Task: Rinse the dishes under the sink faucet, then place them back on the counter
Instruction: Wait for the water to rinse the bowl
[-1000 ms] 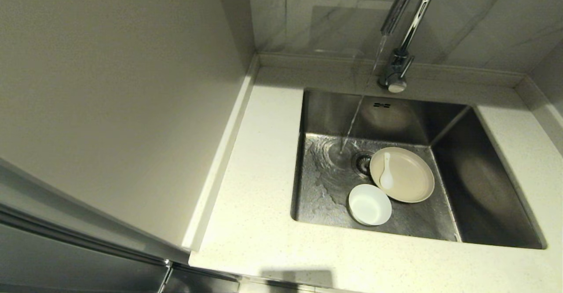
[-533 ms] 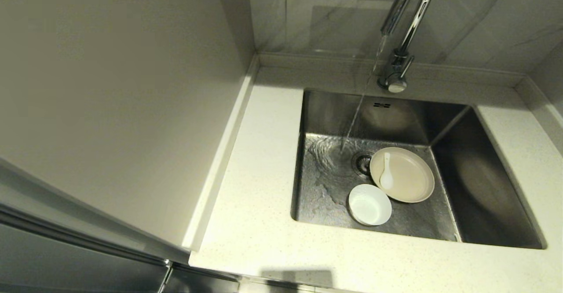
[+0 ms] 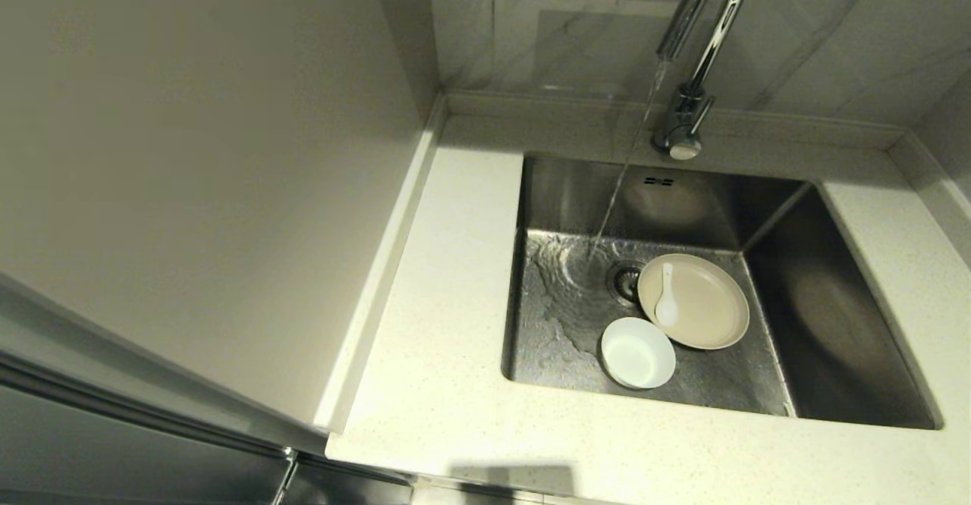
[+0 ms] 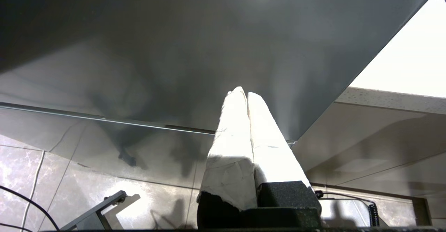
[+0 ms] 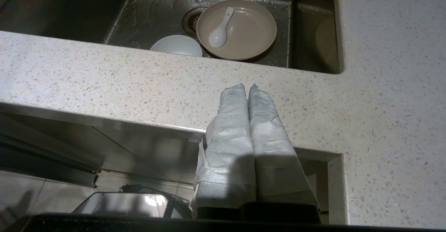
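The cream plate (image 3: 702,309) lies on the floor of the steel sink (image 3: 827,315), beside the drain strainer (image 3: 623,280), with the white soup spoon (image 3: 667,300) resting in it. The white bowl (image 3: 638,352) stands just in front of the plate. Water runs from the chrome faucet (image 3: 694,42) onto the sink floor left of the drain. In the right wrist view the plate (image 5: 244,33), spoon (image 5: 219,33) and bowl (image 5: 177,45) show beyond the counter edge. My right gripper (image 5: 248,86) is shut and empty, in front of the counter (image 5: 104,82). My left gripper (image 4: 244,92) is shut and empty, low beside a grey cabinet front.
The pale speckled counter (image 3: 447,277) runs round the sink, with a raised rim (image 3: 383,262) along the left wall and the back. A grey cabinet side (image 3: 190,148) rises at the left. A tiled floor (image 4: 69,176) lies below.
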{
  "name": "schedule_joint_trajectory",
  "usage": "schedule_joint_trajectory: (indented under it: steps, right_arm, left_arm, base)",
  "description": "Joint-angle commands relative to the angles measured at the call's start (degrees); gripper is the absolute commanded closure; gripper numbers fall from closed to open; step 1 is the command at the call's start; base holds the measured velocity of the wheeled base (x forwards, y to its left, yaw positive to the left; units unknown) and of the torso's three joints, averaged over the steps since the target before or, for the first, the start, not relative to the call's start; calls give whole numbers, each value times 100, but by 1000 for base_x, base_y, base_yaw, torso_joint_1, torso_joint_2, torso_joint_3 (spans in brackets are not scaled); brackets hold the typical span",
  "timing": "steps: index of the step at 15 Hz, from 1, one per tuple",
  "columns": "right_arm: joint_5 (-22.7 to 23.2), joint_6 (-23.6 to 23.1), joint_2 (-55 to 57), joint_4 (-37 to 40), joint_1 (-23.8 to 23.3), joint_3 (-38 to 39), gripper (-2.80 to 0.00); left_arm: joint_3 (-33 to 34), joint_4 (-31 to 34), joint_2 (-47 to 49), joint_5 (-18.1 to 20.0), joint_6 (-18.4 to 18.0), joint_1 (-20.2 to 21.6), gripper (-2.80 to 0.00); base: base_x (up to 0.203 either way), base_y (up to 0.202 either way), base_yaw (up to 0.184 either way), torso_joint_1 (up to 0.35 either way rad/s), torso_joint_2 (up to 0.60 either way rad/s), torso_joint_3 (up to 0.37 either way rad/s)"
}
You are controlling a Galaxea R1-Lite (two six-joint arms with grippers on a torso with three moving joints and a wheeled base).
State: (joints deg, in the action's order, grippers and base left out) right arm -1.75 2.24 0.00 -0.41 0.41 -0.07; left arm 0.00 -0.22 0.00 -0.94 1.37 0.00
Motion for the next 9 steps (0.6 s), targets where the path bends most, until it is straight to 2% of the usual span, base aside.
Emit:
schedule_joint_trajectory:
  steps: [1, 9]
  right_arm:
    - [-1, 4, 0, -2, 2, 7, 0]
    - [-1, 4, 0, -2, 2, 7, 0]
  left_arm:
    - [0, -4, -18, -3, 4, 0, 0]
    - [0, -4, -18, -3, 4, 0, 0]
  base:
    - [0, 0, 0, 0, 0, 0]
    - [0, 0, 0, 0, 0, 0]
